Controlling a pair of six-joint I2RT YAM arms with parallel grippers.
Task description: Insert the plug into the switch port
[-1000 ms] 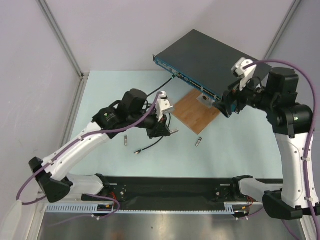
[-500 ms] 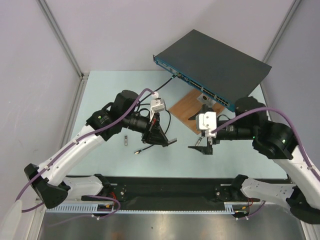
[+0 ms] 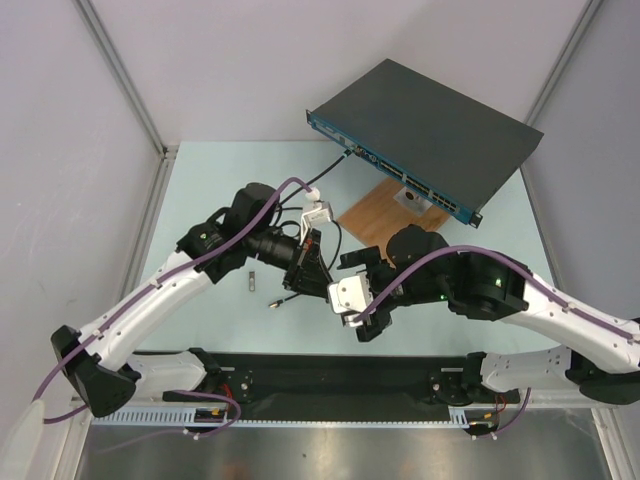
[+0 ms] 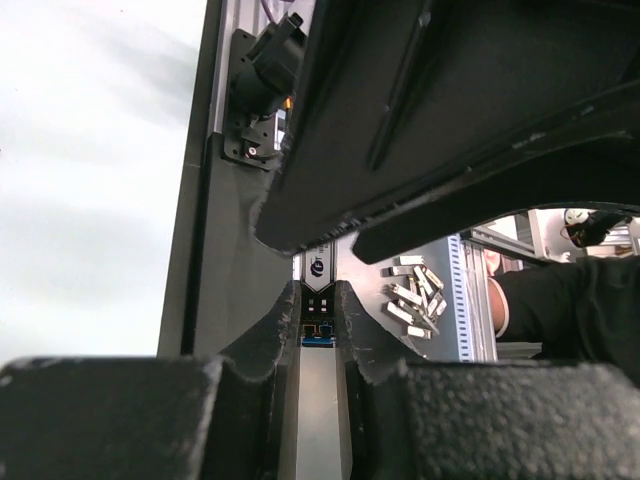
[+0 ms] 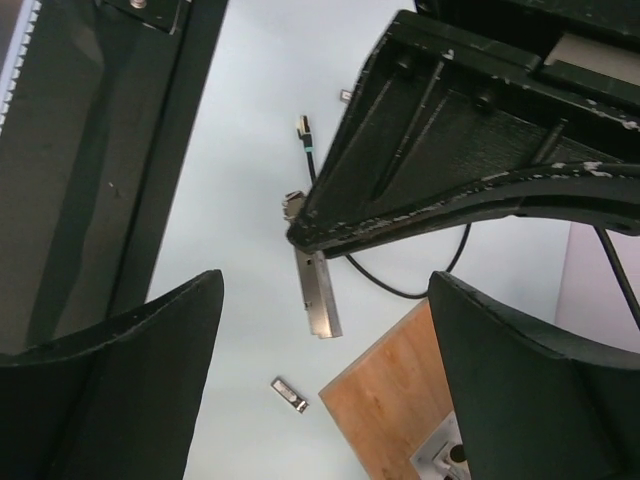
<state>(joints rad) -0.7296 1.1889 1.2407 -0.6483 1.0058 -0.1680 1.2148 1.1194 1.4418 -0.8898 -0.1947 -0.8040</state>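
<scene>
Seen from above, a pale mint table (image 3: 200, 180) stands between plain grey walls (image 3: 250, 60), with aluminium posts (image 3: 125, 75) at the far corners. The switch (image 3: 425, 125) sits at the far right, angled, its blue face turned toward the near left. A black cable (image 3: 330, 170) runs from one port to a loose end near the left gripper (image 3: 320, 280). A wooden board (image 3: 385, 222) lies just in front of the switch. The right gripper (image 3: 345, 298) hangs just beside the left one at mid-table. A small metal piece (image 3: 252, 280) lies to their left.

The left wrist view shows its fingers pinched on a slim silver plug (image 4: 318, 385), well apart from the switch. Beyond it are the black base rail (image 4: 215, 280), loose silver parts (image 4: 415, 295) on a grey bench and a black-sleeved arm (image 4: 570, 300).

In the right wrist view, its fingers (image 5: 110, 380) are spread wide. The plug juts from the left gripper above the pale surface. A second silver piece (image 5: 288, 393) lies near the board's corner.
</scene>
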